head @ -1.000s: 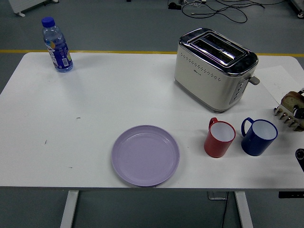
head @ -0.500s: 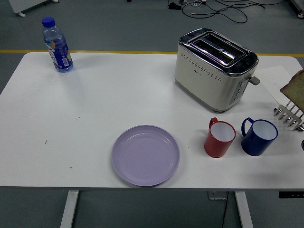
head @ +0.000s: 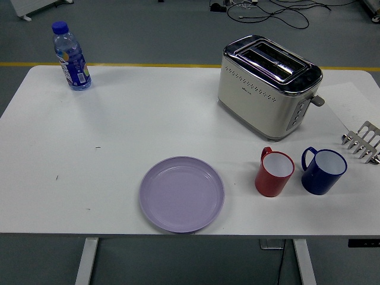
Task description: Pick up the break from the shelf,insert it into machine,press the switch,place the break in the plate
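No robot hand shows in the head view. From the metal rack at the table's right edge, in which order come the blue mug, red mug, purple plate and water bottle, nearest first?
Measured from the rack:
1. blue mug, right front.
2. red mug, just left of it.
3. purple plate, front middle.
4. water bottle, far left corner.

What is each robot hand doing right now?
Left robot hand: not in view.
Right robot hand: not in view; the rack at the right edge holds no bread.
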### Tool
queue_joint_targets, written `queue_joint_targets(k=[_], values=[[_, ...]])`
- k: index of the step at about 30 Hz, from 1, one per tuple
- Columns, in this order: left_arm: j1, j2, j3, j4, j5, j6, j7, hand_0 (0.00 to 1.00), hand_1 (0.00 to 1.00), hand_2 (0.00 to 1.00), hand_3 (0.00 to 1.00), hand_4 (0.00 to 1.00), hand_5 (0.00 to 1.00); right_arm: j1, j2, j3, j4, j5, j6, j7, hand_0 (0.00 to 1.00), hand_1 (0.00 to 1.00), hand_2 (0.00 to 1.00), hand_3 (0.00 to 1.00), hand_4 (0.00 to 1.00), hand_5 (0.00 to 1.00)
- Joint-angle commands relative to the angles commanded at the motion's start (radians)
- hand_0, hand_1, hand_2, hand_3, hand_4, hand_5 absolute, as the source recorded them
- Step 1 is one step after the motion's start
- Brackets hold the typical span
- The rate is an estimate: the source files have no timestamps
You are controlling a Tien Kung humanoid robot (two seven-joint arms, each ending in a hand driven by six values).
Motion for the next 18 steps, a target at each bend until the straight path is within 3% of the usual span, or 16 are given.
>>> queue_joint_targets(k=[9,18], values=[[-0.002,0.000,0.011,0.000,-0.003,0.014,0.009,0.672,0.708,0.749,0.839,0.556,0.998,0.214,0.010,-0.184,-0.110,0.142,0.019,0.036,0.100,0.148,0.269,0.435,0.554,0.002],[0.003,0.000,0.029,0.000,-0.019,0.021,0.013,0.671,0.702,0.744,0.834,0.554,0.998,0.357,0.108,-0.367,-0.255,0.199,0.033,0.081,0.083,0.142,0.260,0.427,0.592,0.002]])
